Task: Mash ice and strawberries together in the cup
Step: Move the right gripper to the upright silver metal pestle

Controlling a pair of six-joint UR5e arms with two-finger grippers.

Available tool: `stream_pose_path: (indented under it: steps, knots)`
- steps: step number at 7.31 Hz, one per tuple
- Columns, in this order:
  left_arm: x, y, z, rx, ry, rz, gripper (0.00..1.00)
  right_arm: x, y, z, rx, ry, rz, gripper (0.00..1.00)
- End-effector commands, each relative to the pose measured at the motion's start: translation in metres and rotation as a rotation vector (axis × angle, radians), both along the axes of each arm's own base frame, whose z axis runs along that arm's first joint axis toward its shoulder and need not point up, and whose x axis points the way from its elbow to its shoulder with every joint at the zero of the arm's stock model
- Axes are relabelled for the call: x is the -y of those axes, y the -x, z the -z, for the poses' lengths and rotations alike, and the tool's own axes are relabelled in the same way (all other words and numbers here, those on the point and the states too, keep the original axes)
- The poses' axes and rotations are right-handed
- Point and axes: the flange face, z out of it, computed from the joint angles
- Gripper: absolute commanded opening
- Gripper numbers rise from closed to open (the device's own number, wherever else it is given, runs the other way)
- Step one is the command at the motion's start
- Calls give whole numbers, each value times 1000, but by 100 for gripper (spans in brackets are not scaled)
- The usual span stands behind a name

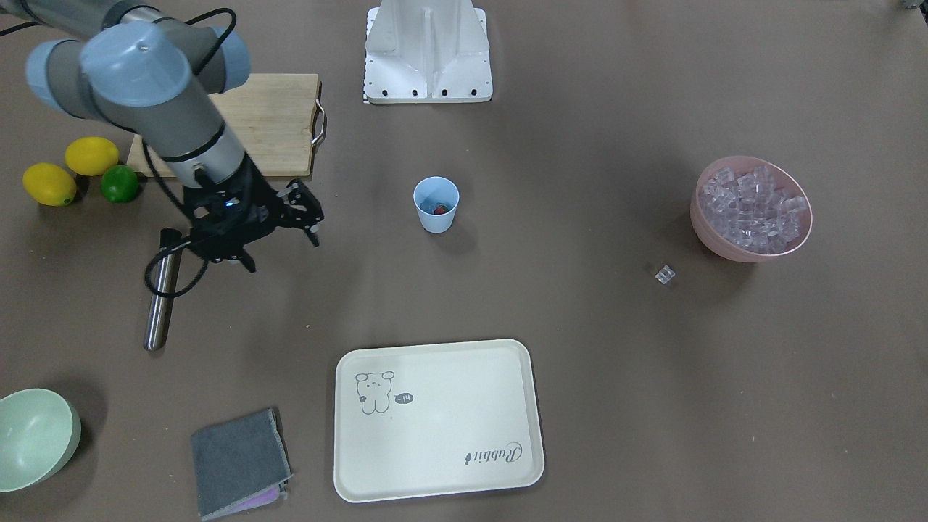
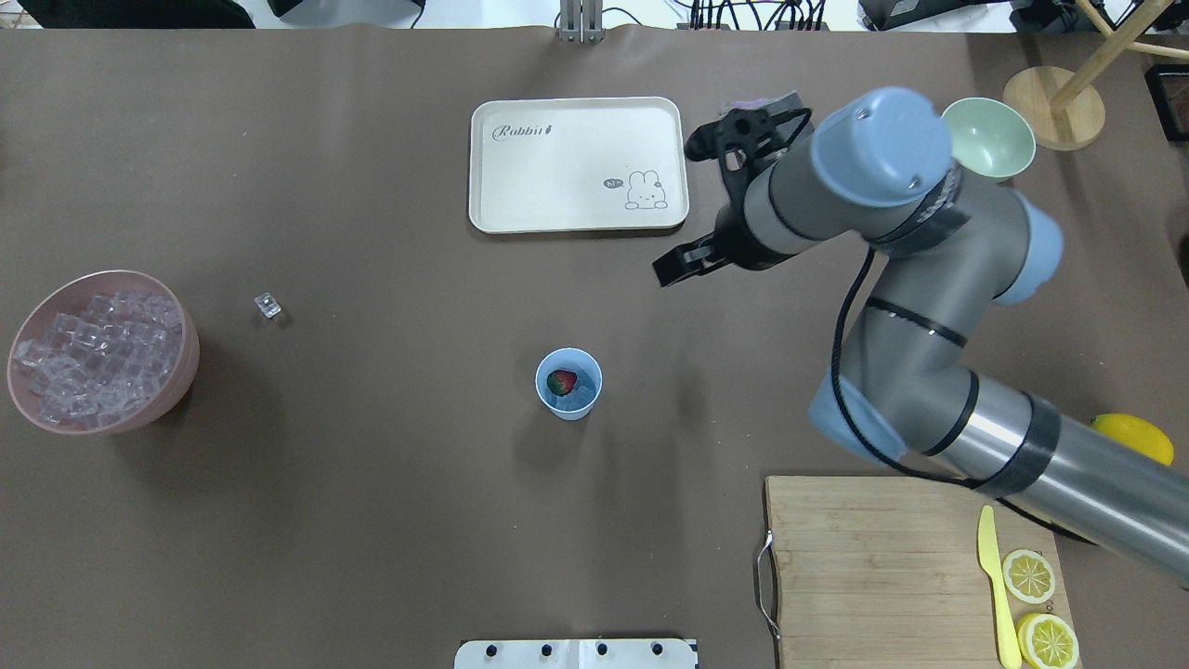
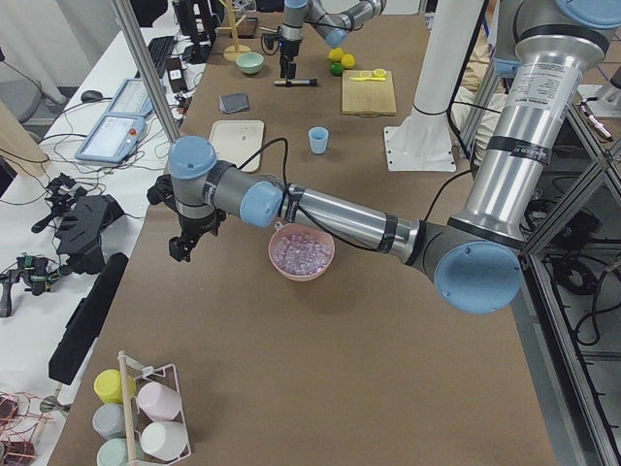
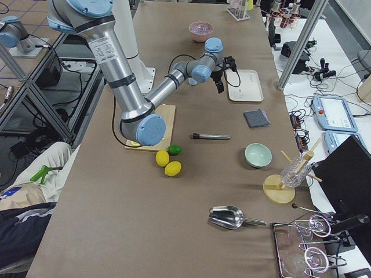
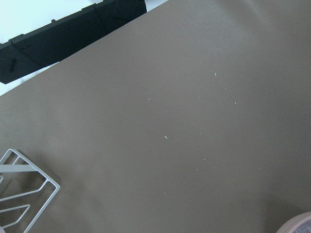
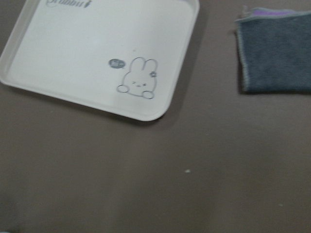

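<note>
One strawberry [image 2: 561, 381] occupies the cup [image 2: 570, 413], ice [image 2: 93, 348] the bowl [image 2: 182, 376]; right fingers [image 2: 676, 265] released, left fingers [image 3: 180, 249] open.

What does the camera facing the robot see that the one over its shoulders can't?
Only the front-facing view shows the metal rod and the green lime. Only the overhead view shows the lemon slices and yellow knife on the cutting board. Both show the cup with the strawberry inside, the pink bowl of ice and the tray.
</note>
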Motion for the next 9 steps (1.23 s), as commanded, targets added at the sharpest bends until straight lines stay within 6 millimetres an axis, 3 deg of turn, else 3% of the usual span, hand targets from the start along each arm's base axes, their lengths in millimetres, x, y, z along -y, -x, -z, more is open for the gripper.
stream_pose_path:
  steps: [1, 2, 3, 5, 6, 7, 9]
  knots:
    - [7, -1, 12, 0, -19, 0, 97, 31, -74, -45, -54, 189, -66, 100]
    - [16, -2, 25, 2, -36, 0, 97, 46, -83, -76, -101, 257, -98, 100]
    - [18, -2, 31, 4, -51, -3, 97, 60, -79, -116, -151, 318, -106, 100]
    - [23, -5, 41, 5, -71, -8, 97, 71, -58, -172, -230, 357, -93, 100]
    - [28, -20, 48, 4, -75, -27, 97, 69, -43, -183, -237, 339, -72, 100]
    - [29, -23, 49, 2, -78, -32, 97, 65, -35, -184, -237, 333, -61, 100]
    - [34, -21, 56, 20, -91, -23, 97, 56, -21, -206, -269, 352, -41, 100]
